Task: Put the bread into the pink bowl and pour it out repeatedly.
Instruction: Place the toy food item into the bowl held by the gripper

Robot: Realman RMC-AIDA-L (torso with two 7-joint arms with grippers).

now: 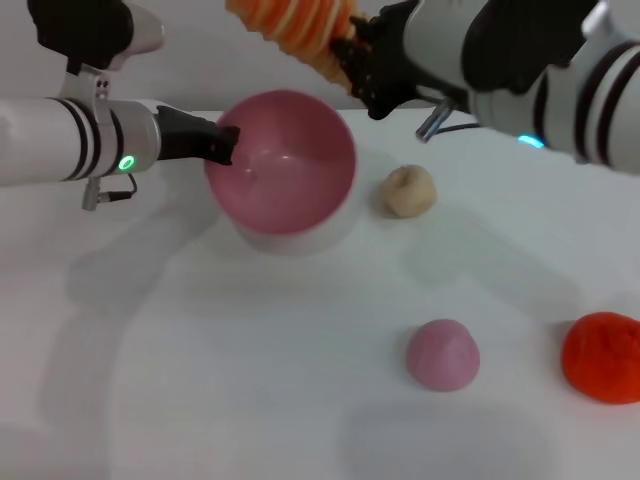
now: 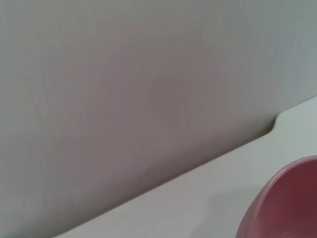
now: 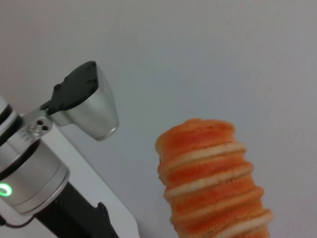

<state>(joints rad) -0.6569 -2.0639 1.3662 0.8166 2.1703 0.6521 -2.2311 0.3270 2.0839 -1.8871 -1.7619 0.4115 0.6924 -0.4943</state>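
Striped bread (image 1: 297, 27) held by right gripper (image 1: 352, 62) above pink bowl (image 1: 283, 160).

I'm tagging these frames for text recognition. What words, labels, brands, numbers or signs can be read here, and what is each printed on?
None: no readable text in any view.
The glossy round pink plastic bowl, held at its rim by the left gripper, is unmarked.
The orange-and-cream striped ridged bread loaf, held above it by the right gripper, bears only stripes.
The arms show green indicator lights, no lettering.
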